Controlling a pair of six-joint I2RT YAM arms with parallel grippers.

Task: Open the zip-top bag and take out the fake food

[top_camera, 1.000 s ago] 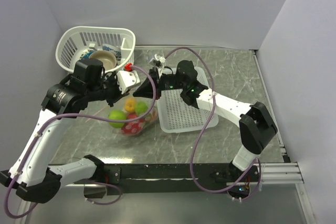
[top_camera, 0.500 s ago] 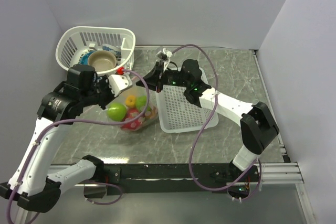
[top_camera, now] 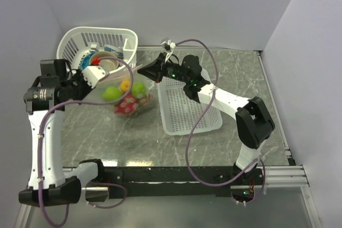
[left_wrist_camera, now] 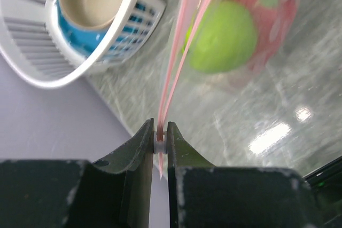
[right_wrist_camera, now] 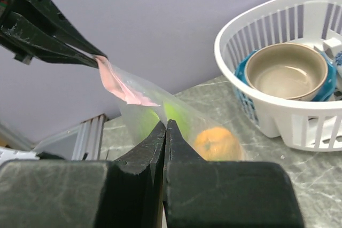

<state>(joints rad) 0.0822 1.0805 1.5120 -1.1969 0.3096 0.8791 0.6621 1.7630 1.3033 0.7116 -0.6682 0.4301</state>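
Observation:
The zip-top bag [top_camera: 131, 99] hangs stretched between both grippers above the table. My left gripper [top_camera: 107, 77] is shut on the end of its pink zip strip [left_wrist_camera: 176, 52], with a small white slider between the jaws [left_wrist_camera: 160, 141]. My right gripper [top_camera: 140, 70] is shut on the bag's clear edge [right_wrist_camera: 166, 124]. The pink strip [right_wrist_camera: 120, 85] also runs from the left gripper's tips [right_wrist_camera: 93, 60] in the right wrist view. The fake food is inside: lime-green balls [top_camera: 111, 93] [left_wrist_camera: 224, 37], an orange ball [right_wrist_camera: 216, 142] and a red piece [top_camera: 127, 105].
A round white basket [top_camera: 72, 44] at the back left holds a tan bowl [top_camera: 107, 61] on a blue plate, close behind the left gripper. A flat white perforated tray [top_camera: 187, 108] lies under the right arm. Walls close the left, back and right sides.
My left gripper has swung left and back towards the round basket, pulling the zip end with it. The right gripper moved back. The bag has lifted and stretched between them.

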